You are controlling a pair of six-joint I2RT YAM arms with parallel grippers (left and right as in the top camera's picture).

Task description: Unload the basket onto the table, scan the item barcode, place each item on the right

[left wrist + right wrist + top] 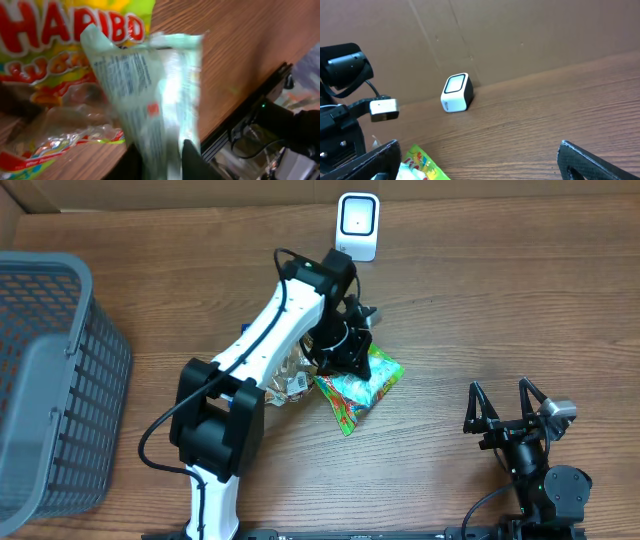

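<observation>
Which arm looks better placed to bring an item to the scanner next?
Left. The left gripper has the pale packet in its grip, close to the white scanner; the right gripper sits open and empty, farther away.

We see a grey mesh basket (pixel 100 400) at the left edge of the wooden table (pixel 480 310), well apart from everything else. Near the table's middle a Haribo bag (pixel 358 392) lies flat, bright green, yellow and red. Just beside it on its left sits a crumpled clear wrapper (pixel 288 383) with some print on it, and we cannot tell whether the two touch. A brown cardboard wall (pixel 520 35) stands along the table's far edge.
</observation>
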